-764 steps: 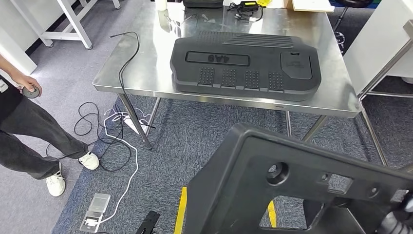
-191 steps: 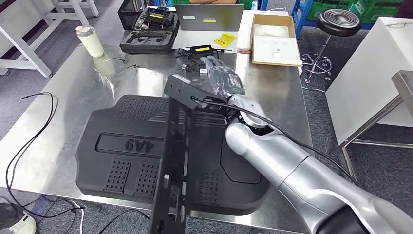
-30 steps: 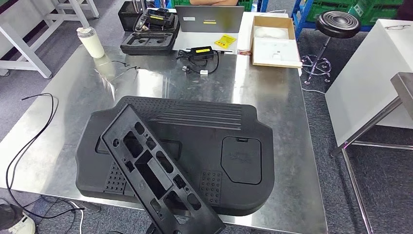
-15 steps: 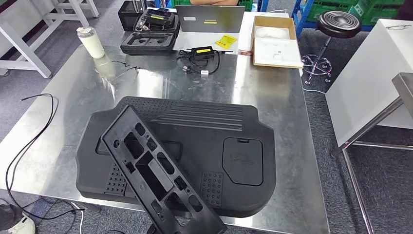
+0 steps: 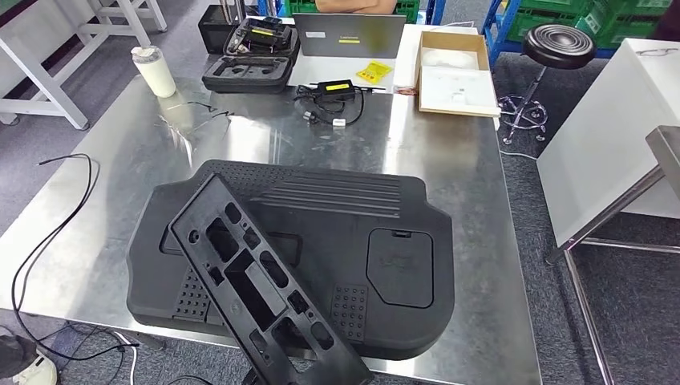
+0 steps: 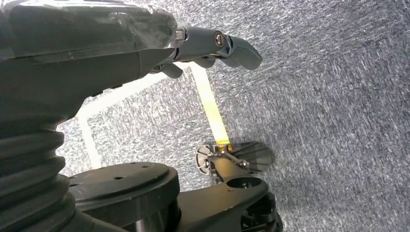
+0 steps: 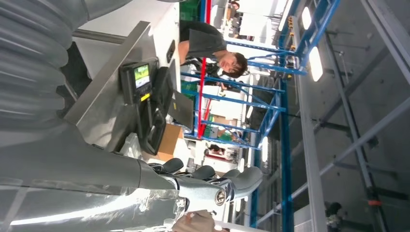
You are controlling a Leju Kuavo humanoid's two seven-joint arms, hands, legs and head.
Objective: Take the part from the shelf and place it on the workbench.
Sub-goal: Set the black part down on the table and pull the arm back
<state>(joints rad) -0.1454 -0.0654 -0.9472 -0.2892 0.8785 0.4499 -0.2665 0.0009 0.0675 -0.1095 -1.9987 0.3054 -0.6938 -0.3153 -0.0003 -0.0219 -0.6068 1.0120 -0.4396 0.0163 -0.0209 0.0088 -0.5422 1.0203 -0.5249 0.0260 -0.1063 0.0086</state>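
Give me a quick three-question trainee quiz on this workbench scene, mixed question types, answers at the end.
1. True or false: the slotted black frame lies directly on the bare workbench, clear of the large black cover.
2. What stands at the workbench's far-left corner? A) white cup B) red toolbox C) green bottle
3. Fill in: the left hand, over the carpet, holds ____.

Key: 1 false, it rests across the cover; 2 A; 3 nothing.

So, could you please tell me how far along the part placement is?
Done: the black frame part lies on the large black cover on the steel workbench, its near end overhanging. In hand: nothing; the left hand hangs over carpet, holding nothing. Left: apparently nothing.
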